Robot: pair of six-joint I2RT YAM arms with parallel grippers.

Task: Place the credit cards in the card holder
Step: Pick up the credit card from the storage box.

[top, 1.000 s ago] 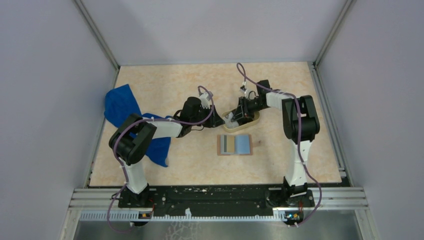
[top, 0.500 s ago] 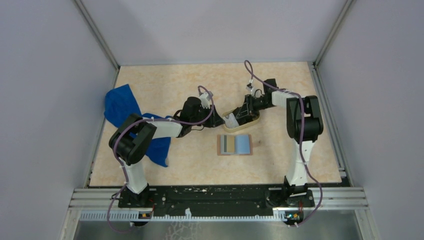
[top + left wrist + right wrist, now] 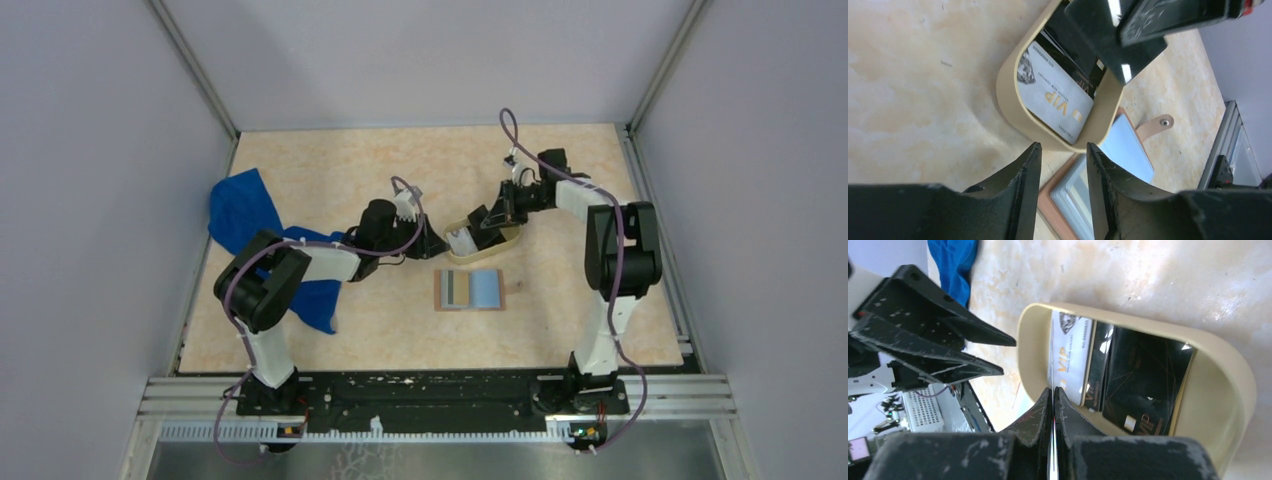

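Note:
The card holder (image 3: 470,290) lies open on the table, tan-edged with a grey-blue inner face (image 3: 1130,150). Just behind it sits an oval tan tray (image 3: 505,241) holding the credit cards. A white VIP card (image 3: 1070,355) leans at the tray's left end (image 3: 1053,95), and black cards (image 3: 1143,375) lie beside it. My right gripper (image 3: 1053,389) reaches into the tray from the right (image 3: 480,222). It is shut on the thin edge of a black card. My left gripper (image 3: 1062,146) hovers open and empty at the tray's left rim (image 3: 435,245), above the holder's corner.
A blue cloth (image 3: 240,215) lies bunched at the table's left side under my left arm. The tray's rim (image 3: 1008,100) stands between the two grippers, which face each other closely. Grey walls enclose the table on three sides.
My right gripper has shut and its arm has swung a little to the right and back. The left gripper has opened slightly and drawn back a touch to the left.

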